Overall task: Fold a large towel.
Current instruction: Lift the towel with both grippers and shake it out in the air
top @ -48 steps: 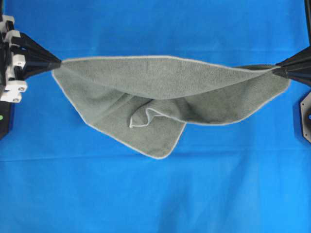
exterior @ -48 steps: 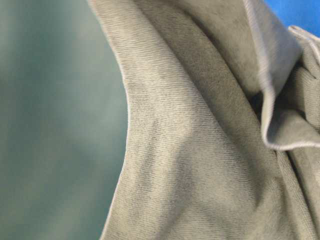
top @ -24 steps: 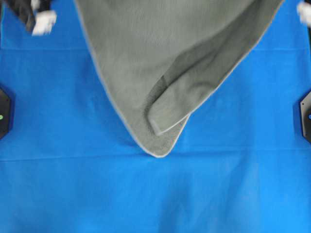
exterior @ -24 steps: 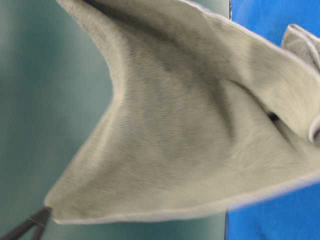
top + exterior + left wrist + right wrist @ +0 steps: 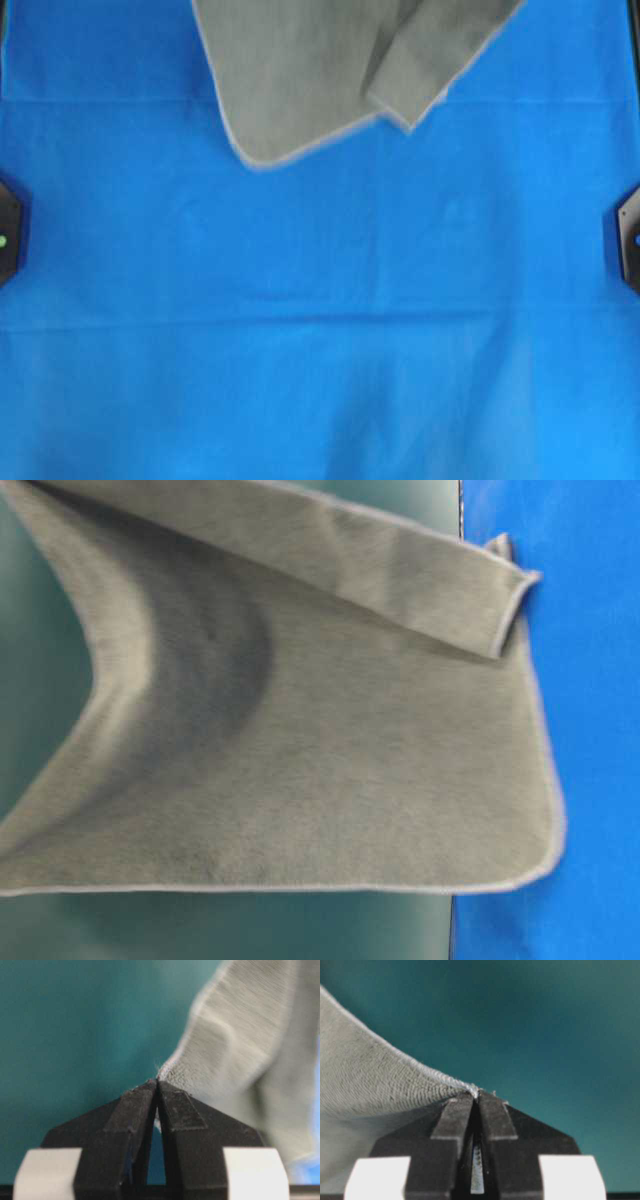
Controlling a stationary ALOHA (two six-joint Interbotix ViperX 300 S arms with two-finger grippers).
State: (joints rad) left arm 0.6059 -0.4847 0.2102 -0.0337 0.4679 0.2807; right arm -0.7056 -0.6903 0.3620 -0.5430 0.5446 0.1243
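The grey-green towel (image 5: 300, 70) hangs off the table at the top of the overhead view, its lower rounded corner and a doubled-over flap (image 5: 420, 70) dangling. In the table-level view the towel (image 5: 330, 780) fills the frame, with a flap folded across its upper part. My left gripper (image 5: 157, 1082) is shut on one towel corner, and the cloth (image 5: 240, 1050) spreads away to the right. My right gripper (image 5: 476, 1093) is shut on another corner, with the cloth (image 5: 365, 1085) running off to the left. Both grippers are outside the overhead view.
The bright blue cloth surface (image 5: 320, 320) covers the table. Dark arm bases sit at the left edge (image 5: 8, 235) and the right edge (image 5: 628, 240). A teal backdrop (image 5: 545, 1025) lies behind both grippers.
Both grippers have lifted the towel up and toward the top of the overhead view. They have left that view, and the towel's hanging corner has risen from mid-table to the top.
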